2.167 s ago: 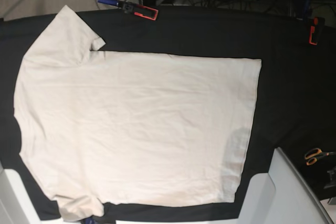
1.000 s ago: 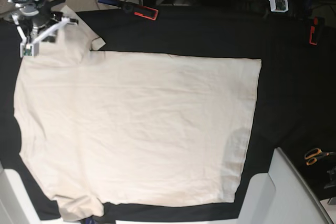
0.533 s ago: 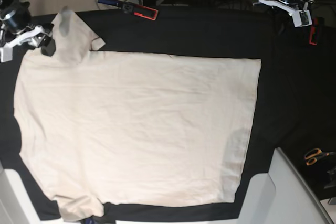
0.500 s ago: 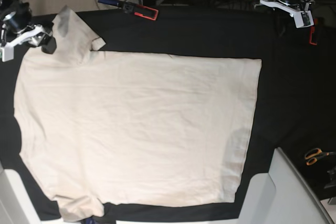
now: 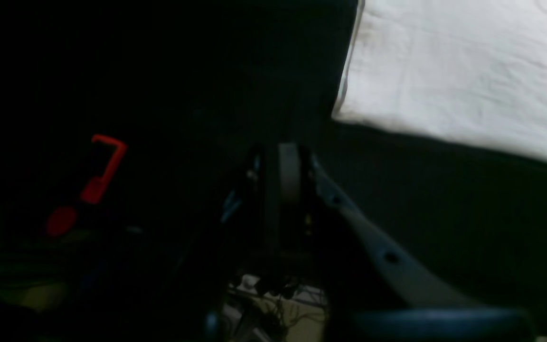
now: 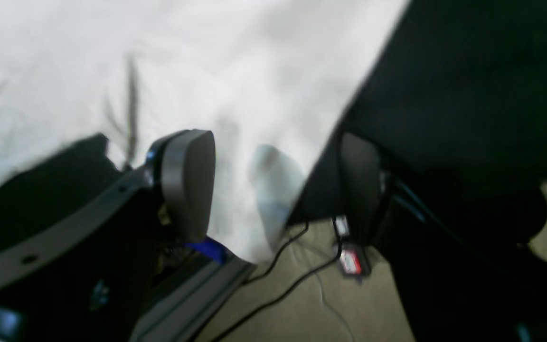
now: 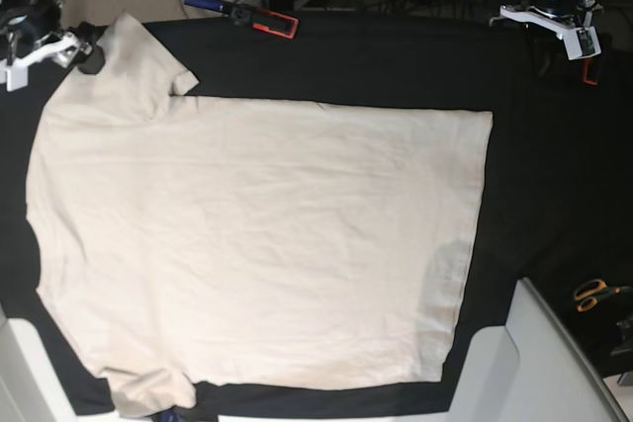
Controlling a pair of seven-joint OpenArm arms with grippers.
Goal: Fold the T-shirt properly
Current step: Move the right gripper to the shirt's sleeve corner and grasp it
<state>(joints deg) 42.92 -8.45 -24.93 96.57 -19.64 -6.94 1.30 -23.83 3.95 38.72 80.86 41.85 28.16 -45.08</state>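
T-shirt point(image 7: 257, 244) lies spread flat across the black surface point(image 7: 396, 56), right claw point(image 7: 49, 46) at upper left with jaws apart at its sleeve, left claw point(image 7: 564, 27) at upper right pressed together.

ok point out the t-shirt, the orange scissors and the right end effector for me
T-shirt point(image 7: 257, 244), base view, on the middle of the chest panel.
Orange scissors point(image 7: 591, 293), base view, on the handle loops.
Right end effector point(image 6: 273, 180), right wrist view, midway between its open fingertips, over the sleeve edge.
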